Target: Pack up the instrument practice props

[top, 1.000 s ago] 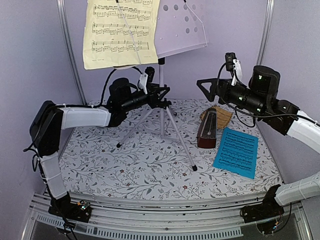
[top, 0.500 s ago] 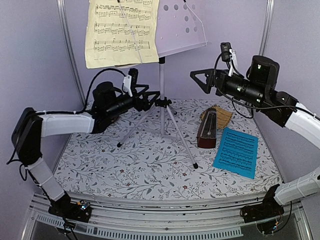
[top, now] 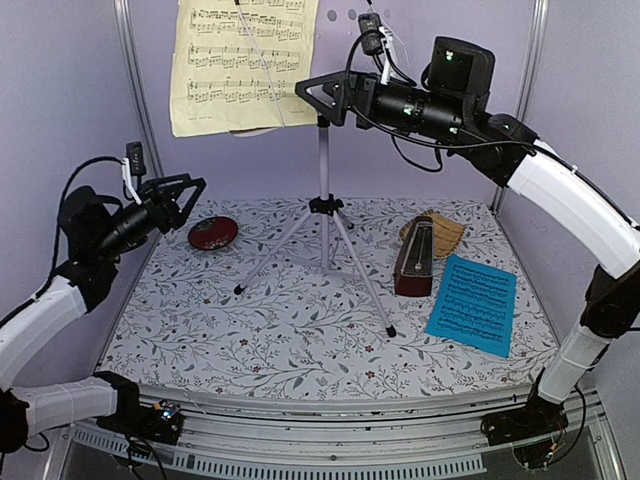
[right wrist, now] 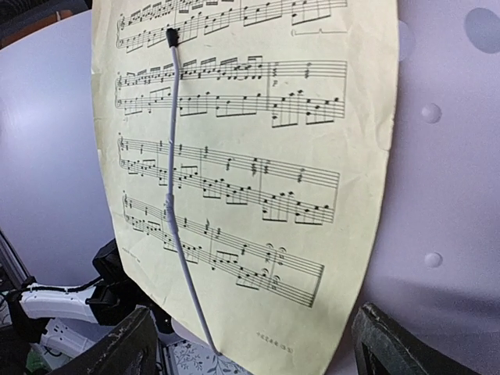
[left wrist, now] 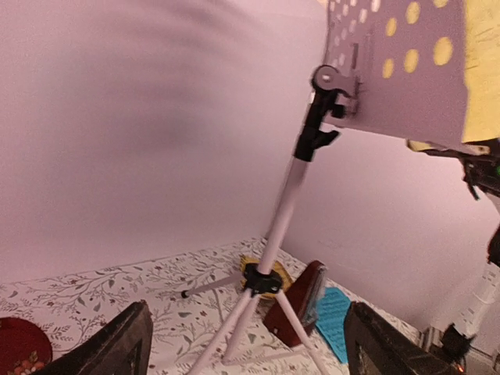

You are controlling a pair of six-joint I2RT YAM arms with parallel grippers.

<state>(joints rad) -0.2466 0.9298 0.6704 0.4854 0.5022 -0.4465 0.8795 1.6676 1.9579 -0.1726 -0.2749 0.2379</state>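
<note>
The cream sheet point(top: 240, 65) sits on the desk of the music stand point(top: 323, 170), far centre, pinned by a thin wire retainer point(right wrist: 173, 187). The right gripper point(top: 315, 100) hovers at its right edge, jaws spread and empty; the left gripper point(top: 185, 195) — also spread, empty — hangs at the left. Recommended: pinch a free edge clear of the wire, then draw the sheet out slowly — a hard tug may tip the stand.

The cream music sheet point(top: 240, 65) and perforated desk point(left wrist: 391, 86) run off the top edge.
</note>
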